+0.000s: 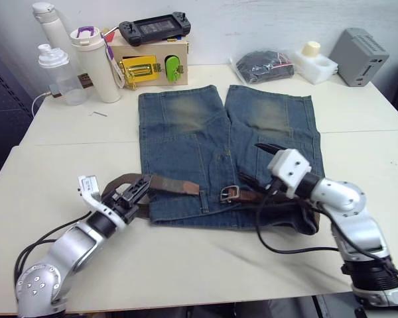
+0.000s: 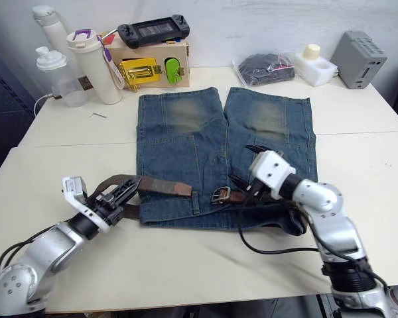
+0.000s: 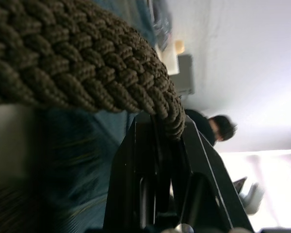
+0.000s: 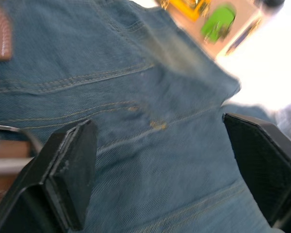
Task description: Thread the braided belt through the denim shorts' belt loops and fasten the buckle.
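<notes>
The denim shorts [image 1: 205, 142] lie flat on the table [image 1: 186, 265], waistband toward me. The braided belt [image 1: 166, 183] curves out past the waistband's left end, and its brown leather tip [image 1: 188, 188] rests on the denim. The silver buckle [image 1: 230, 193] lies at the middle of the waistband, and more strap runs right from it beneath my right arm. My left gripper [image 1: 136, 192] is shut on the belt [image 3: 87, 63] at the left bend. My right gripper [image 1: 255, 164] hovers open over the denim [image 4: 155, 111], just right of the buckle [image 4: 14, 133].
At the back stand bottles [image 1: 96, 63], a wooden latch box [image 1: 149, 63] carrying a game console, a black bundle in clear plastic [image 1: 262, 66], a white block [image 1: 316, 63] and a grey box [image 1: 361, 56]. A black cable [image 1: 278, 246] loops on the table under my right arm.
</notes>
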Available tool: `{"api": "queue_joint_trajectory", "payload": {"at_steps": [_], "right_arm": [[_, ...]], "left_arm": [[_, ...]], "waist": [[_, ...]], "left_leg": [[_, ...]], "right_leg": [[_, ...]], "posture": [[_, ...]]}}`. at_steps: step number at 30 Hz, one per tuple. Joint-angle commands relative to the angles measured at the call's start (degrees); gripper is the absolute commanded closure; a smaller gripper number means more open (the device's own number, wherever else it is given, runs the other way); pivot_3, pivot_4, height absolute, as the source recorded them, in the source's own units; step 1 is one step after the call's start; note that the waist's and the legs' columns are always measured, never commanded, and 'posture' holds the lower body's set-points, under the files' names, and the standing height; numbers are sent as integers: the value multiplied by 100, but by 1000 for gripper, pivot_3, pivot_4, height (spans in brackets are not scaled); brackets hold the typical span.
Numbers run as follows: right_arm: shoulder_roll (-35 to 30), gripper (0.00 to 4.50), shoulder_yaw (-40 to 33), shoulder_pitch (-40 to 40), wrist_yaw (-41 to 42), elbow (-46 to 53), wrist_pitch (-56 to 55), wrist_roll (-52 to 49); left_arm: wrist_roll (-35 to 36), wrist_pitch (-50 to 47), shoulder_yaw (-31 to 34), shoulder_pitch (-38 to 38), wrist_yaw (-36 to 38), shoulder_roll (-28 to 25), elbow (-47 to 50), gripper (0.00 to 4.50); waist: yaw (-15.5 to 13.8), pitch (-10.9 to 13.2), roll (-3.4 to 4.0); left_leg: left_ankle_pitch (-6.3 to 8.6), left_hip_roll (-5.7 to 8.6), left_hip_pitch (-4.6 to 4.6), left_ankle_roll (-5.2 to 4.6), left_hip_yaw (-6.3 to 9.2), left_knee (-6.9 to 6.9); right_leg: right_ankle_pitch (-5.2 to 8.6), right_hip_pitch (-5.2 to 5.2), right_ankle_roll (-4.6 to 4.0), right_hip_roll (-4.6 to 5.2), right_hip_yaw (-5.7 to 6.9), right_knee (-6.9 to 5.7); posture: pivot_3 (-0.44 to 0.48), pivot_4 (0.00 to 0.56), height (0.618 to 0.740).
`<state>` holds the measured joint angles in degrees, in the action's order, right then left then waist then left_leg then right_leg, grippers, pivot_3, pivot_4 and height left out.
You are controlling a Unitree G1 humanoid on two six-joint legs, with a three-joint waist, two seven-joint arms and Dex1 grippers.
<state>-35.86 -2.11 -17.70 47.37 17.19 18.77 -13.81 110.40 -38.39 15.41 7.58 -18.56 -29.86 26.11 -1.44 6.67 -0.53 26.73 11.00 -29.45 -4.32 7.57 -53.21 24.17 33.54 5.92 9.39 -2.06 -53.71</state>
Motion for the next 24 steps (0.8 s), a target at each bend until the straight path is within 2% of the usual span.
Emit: {"api": "queue_joint_trajectory", "payload": {"at_steps": [1, 6, 10, 15, 24], "right_arm": [[-416, 34, -243, 46, 674, 568, 1025, -1121], [-744, 34, -208, 17, 860, 744, 1466, -1494], [-672, 34, -326, -103, 678, 896, 1722, -1814], [-648, 34, -332, -163, 518, 970, 1835, -1996], [-685, 34, -369, -216, 261, 1133, 1918, -2182]], "left_arm": [[-61, -60, 107, 73, 338, -86, 69, 4500], [-427, -131, 92, 142, 551, -238, 64, 4500], [-673, -209, 63, 129, 815, -380, 277, 4500], [-886, -207, -65, 96, 706, -480, 559, 4500], [-1163, -122, -416, -157, 432, -327, 688, 4500]], "waist": [[-24, 0, 2], [-23, 0, 2], [-21, -1, 6], [-21, -2, 6], [-9, -2, 6]], "left_leg": [[0, 0, -4, -1, 0, -1], [1, -11, -12, -2, -8, -1], [1, -30, -19, -4, -31, 6], [0, -35, -19, -5, -36, 8], [0, -36, -17, -5, -41, 12]], "right_leg": [[1, -1, -1, 0, 0, 6], [4, -10, -6, 1, 2, 38], [4, -10, -6, -6, 8, 73], [4, -15, -6, -7, 11, 87], [3, -17, -6, -8, 14, 91]], "posture": [[0, 150, 646], [0, 150, 646], [0, 150, 646], [0, 150, 646], [0, 150, 646]]}}
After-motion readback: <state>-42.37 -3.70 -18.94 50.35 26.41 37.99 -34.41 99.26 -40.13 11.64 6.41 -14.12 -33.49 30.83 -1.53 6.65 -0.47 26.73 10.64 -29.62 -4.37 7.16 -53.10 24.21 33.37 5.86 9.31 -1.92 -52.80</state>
